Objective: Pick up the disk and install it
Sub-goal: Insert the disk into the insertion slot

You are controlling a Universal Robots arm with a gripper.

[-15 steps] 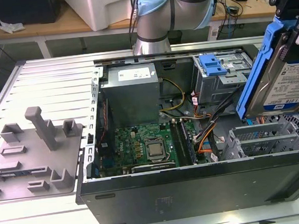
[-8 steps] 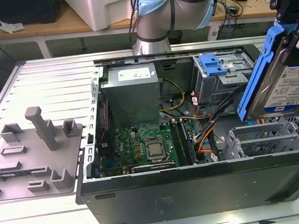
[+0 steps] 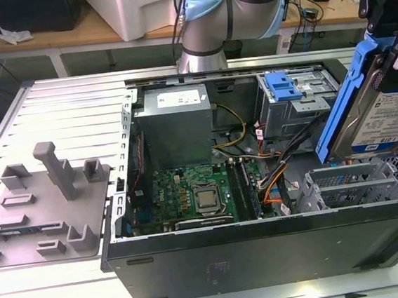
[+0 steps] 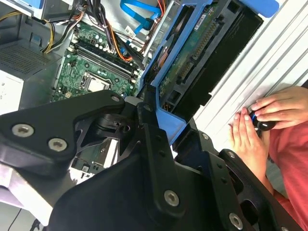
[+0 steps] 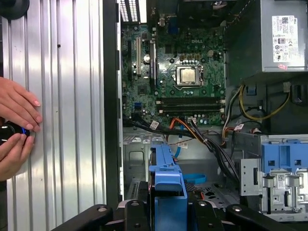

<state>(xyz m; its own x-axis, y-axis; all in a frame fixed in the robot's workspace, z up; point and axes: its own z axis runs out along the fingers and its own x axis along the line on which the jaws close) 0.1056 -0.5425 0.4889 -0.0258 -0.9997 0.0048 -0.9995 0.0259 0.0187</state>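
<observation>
Tool (image 5: 168, 215) seemingly clamps the disk (image 3: 383, 121).

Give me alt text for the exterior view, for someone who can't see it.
The gripper holds the disk tilted above the open computer case, at the exterior view's right. A grey fixture lies beside the case.

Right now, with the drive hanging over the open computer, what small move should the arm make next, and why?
Probably a short, careful lowering toward the grey drive bay. The fingers are shut on the disk, which hangs tilted just above that bay and is not yet seated in it.
</observation>
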